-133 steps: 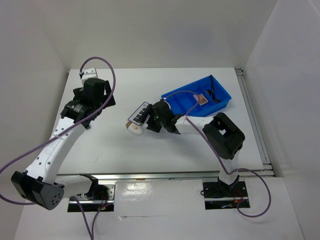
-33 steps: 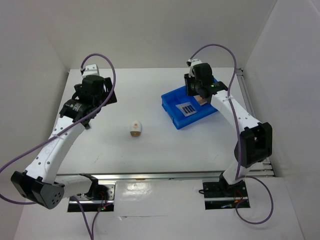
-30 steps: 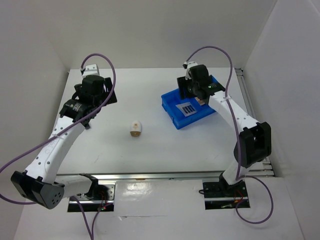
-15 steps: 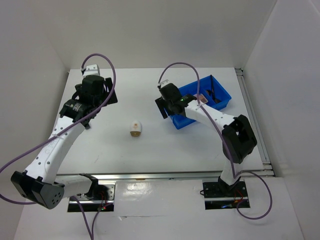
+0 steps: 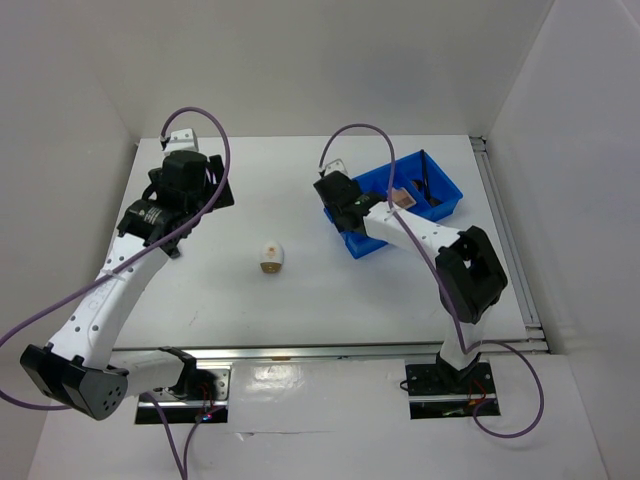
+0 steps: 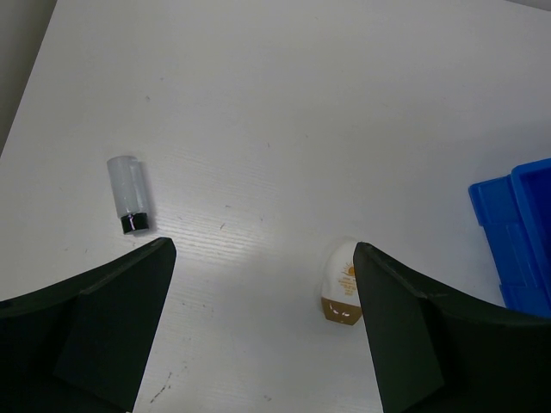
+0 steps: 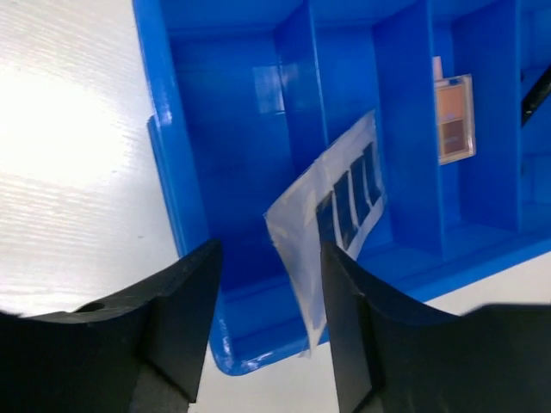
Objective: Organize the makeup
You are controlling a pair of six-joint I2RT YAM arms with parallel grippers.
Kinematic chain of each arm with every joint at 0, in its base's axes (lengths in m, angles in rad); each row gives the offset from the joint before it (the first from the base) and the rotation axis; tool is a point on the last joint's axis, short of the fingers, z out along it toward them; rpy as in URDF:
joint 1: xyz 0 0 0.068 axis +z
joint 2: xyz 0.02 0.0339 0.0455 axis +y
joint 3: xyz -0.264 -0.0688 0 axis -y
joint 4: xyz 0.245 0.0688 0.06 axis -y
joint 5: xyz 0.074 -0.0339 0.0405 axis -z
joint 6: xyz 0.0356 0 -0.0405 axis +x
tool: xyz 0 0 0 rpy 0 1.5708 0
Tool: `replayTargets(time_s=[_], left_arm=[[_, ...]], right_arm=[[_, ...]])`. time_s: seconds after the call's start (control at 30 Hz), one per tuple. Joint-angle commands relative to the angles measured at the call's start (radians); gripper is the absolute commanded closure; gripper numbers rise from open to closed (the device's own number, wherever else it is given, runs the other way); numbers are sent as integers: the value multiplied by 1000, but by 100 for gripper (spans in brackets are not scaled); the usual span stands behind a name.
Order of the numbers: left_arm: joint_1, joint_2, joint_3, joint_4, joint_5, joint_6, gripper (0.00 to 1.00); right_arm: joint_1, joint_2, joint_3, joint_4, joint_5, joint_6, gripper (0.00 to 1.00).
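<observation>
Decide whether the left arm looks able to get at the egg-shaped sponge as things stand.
Probably yes. The left gripper is open, high and to the left of the sponge, which lies alone on bare table. The clear vial and the blue tray sit apart from it, so nothing seems to block the way.

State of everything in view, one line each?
Clear rectangular eyeshadow palette with dark pans: tilted in blue plastic tray, not flat.
Pink-tan square compact: flat in a tray compartment.
White egg-shaped sponge, tan base: lying on table.
Clear vial, black cap: lying on table.
Left claw: open, empty.
Right claw: open, over tray.
</observation>
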Motion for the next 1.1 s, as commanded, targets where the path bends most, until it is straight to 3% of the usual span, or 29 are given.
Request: replayTargets(time_s=[0.0,0.07,0.13,0.2,0.23,0.3,0.43,0.7,0.87,1.07], left_arm=[[2,-25,-1,14,-17,2,1],[2,-25,-1,14,-17,2,1],[2,-25,-1,14,-17,2,1],[2,-25,-1,14,-17,2,1],[2,-25,-1,14,-17,2,1],[2,-25,8,14,-17,2,1],[2,-25,17,14,-17,2,1],[2,-25,17,14,-5,2,1],[2,-15,40,5,-5,2,1],[2,-15,40,5,-5,2,1]], right_arm=[[9,14,20,48,79,-8,46],[9,33,20,48,92,-8,51],[9,34,29,48,101,-8,63],[9,21,38,48,101,-8,77],[9,2,38,68,113,-8,90],[0,-17,47,83,113,-19,100],[-25,-95,47,143,122,-55,100],[-250,-429,-296,551,-219,-65,100],[-402,-460,-406,678,-379,-7,100],[-451,-512,-505,773,-450,90,100]])
